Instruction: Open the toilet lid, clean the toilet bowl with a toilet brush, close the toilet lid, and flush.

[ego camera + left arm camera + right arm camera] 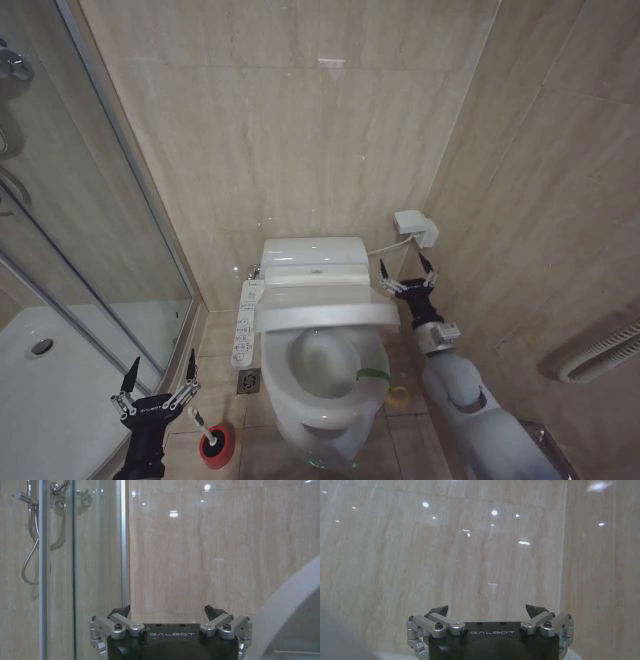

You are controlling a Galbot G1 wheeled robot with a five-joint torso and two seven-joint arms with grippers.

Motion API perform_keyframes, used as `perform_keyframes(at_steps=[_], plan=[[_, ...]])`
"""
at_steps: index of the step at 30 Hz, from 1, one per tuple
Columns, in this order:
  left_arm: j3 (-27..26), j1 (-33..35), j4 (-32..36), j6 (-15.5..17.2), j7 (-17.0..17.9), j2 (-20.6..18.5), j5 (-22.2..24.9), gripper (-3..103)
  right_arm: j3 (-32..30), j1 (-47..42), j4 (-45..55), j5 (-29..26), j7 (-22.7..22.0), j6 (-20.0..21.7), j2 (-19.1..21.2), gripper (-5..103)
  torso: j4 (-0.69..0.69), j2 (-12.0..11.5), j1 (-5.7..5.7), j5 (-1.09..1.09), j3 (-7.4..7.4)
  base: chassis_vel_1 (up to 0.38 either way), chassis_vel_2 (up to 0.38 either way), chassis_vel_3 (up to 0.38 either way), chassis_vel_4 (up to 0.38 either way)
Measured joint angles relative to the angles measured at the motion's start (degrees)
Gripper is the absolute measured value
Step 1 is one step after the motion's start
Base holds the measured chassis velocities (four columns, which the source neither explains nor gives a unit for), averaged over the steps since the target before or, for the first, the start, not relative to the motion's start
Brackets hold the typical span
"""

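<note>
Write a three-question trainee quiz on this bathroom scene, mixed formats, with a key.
1. True or false: the glossy white plastic toilet lid lies fully shut over the white ceramic toilet bowl.
2. Multiple choice: the slim white toilet brush in its small round red cup stands nearest to: A the left end effector; B the right end effector; C the wall-mounted white box.
3. Fill in: both end effectors have their fingers ____.

Key: 1 false, it is part-raised; 2 A; 3 open.

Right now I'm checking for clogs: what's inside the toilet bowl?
The toilet bowl shows a pale, wet-looking basin with nothing floating. The half-raised toilet lid covers its rear part, so that stays unseen.
</note>
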State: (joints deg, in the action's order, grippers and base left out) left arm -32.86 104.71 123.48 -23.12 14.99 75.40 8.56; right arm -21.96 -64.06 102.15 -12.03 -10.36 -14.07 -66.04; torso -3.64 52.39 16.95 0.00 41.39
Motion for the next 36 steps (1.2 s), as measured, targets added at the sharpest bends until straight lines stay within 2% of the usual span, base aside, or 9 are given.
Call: perform_keyframes(at_steps=[15, 26, 36], plan=[[0.0, 0.0, 0.0, 0.0, 0.0, 0.0, 0.0, 97, -4.7, -1.1, 0.5, -0.2, -3.9, 1.5, -3.2, 100, 0.00, 0.0, 0.01, 0.00, 0.00, 0.000, 0.000, 0.000, 0.000], [0.0, 0.0, 0.0, 0.0, 0.0, 0.0, 0.0, 97, -6.7, 1.1, -3.5, -1.1, -2.5, 1.7, -3.4, 100, 0.00, 0.0, 0.01, 0.00, 0.00, 0.000, 0.000, 0.000, 0.000], [0.0, 0.0, 0.0, 0.0, 0.0, 0.0, 0.0, 97, -6.6, -0.8, -1.6, -2.4, -2.7, 2.6, -3.7, 100, 0.00, 0.0, 0.01, 0.01, 0.00, 0.000, 0.000, 0.000, 0.000]])
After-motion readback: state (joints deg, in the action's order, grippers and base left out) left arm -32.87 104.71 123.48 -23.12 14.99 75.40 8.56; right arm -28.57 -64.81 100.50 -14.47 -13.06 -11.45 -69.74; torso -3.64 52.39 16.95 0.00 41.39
